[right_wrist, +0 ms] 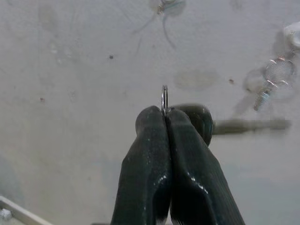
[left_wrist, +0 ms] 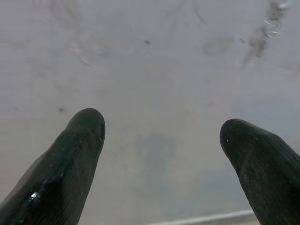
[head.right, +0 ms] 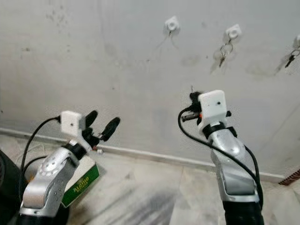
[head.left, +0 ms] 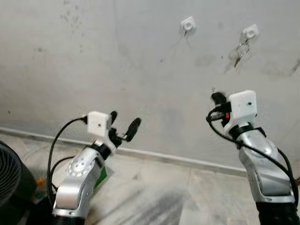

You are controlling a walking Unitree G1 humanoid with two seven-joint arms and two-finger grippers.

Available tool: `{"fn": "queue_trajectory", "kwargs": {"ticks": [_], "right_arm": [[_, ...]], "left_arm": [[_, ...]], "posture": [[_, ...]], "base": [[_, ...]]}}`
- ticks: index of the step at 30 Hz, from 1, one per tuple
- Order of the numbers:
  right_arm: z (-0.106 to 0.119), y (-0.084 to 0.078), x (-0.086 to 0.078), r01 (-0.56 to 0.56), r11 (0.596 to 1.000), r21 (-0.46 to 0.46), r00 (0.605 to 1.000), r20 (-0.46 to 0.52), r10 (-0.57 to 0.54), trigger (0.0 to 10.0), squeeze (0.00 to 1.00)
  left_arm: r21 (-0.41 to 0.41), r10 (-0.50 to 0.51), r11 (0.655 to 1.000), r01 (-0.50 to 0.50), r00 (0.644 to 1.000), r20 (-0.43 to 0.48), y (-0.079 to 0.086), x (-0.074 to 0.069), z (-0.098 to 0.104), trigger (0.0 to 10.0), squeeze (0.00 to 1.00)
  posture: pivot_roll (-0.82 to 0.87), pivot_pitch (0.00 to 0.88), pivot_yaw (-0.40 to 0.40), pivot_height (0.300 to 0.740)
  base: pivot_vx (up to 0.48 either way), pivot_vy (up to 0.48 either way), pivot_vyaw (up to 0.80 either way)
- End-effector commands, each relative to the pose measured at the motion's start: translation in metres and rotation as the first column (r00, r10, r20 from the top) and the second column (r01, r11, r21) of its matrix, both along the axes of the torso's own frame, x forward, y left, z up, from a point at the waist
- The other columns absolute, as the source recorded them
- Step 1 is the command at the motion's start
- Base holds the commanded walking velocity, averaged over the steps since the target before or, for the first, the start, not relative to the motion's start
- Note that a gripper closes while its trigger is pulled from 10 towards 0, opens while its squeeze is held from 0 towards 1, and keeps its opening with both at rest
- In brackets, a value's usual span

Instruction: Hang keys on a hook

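Head views: the right pincer (head.right: 193, 99) hangs below the empty white square wall hook (head.right: 172, 24), with bare grey wall between them. Right of that hook, a second white hook (head.right: 233, 32) carries hung keys (head.right: 223, 54). The left pincer (head.right: 100, 123) gapes open, far below the hook, above a green box (head.right: 80, 182).

Right wrist view: fingers (right_wrist: 154, 159) pinch a thin metal key ring (right_wrist: 164, 100).

Only lettering anywhere is on the green box (head.right: 79, 183) sitting on the floor beside the left arm: yellow print along its side, tilted and way too blurry to actually read. Can't make out a word or brand from it. Nothing legible on the wall, hooks or the arms' white camera housings either.
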State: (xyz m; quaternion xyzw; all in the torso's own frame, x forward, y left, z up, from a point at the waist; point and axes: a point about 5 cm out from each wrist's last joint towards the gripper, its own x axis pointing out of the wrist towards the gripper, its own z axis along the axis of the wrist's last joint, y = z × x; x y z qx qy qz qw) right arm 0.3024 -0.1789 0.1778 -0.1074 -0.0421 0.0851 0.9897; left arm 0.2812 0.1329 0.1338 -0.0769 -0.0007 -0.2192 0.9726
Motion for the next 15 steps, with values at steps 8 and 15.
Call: {"fn": "queue_trajectory", "kwargs": {"ticks": [8, 15], "right_arm": [[-0.009, 0.009, 0.004, 0.001, 0.999, 0.045, 1.000, 0.011, -0.002, 10.0, 0.00], [-0.009, 0.018, 0.006, -0.026, 0.999, 0.046, 0.999, 0.021, 0.025, 10.0, 0.00]], "left_arm": [[0.020, 0.027, 0.999, -0.026, 1.000, -0.015, 0.005, -0.001, -0.005, 10.0, 0.00], [0.035, 0.034, 0.999, -0.033, 0.999, -0.014, 0.010, 0.000, -0.004, 10.0, 0.00]], "posture": [[-0.04, 0.030, 0.045, 0.740], [-0.03, 0.033, 0.042, 0.740]], "base": [[0.406, 0.000, 0.00], [0.391, 0.000, 0.00]]}}
